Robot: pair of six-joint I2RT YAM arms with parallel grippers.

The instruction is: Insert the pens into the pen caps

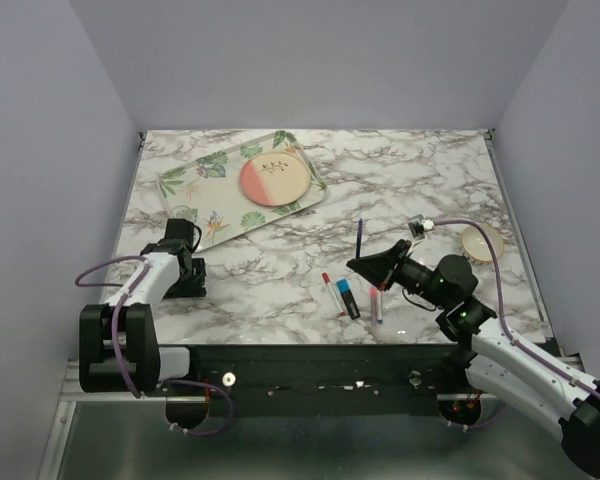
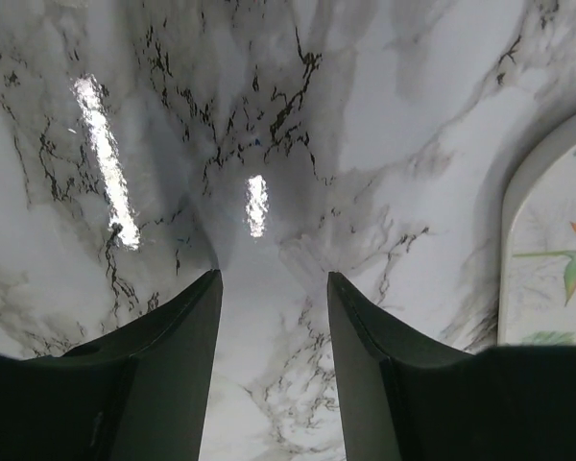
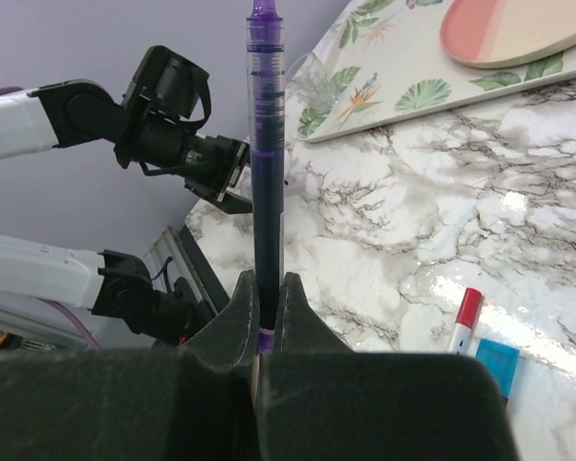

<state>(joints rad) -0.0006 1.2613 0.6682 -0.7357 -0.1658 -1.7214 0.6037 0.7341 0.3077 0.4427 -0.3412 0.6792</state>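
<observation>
My right gripper point(image 1: 365, 262) is shut on the thin dark navy pen point(image 1: 360, 238) and holds it up off the table; in the right wrist view the pen point(image 3: 266, 144) stands straight up from between the closed jaws point(image 3: 266, 279). On the marble in front lie the white red-tipped pen point(image 1: 332, 293), the chunky dark marker point(image 1: 349, 300) with a bright blue end point(image 1: 343, 287), and the pink-and-white pen point(image 1: 376, 303). The red tip point(image 3: 467, 315) and blue end point(image 3: 496, 363) show in the right wrist view. My left gripper point(image 1: 185, 268) is open and empty point(image 2: 274, 277) low over a small clear cap on the marble at the left. No other loose caps show.
A leaf-patterned tray point(image 1: 205, 180) with a pink-and-cream plate point(image 1: 276, 180) lies at the back left; its edge shows in the left wrist view point(image 2: 547, 240). A small cream bowl point(image 1: 482, 241) stands at the right. Grey walls enclose the table.
</observation>
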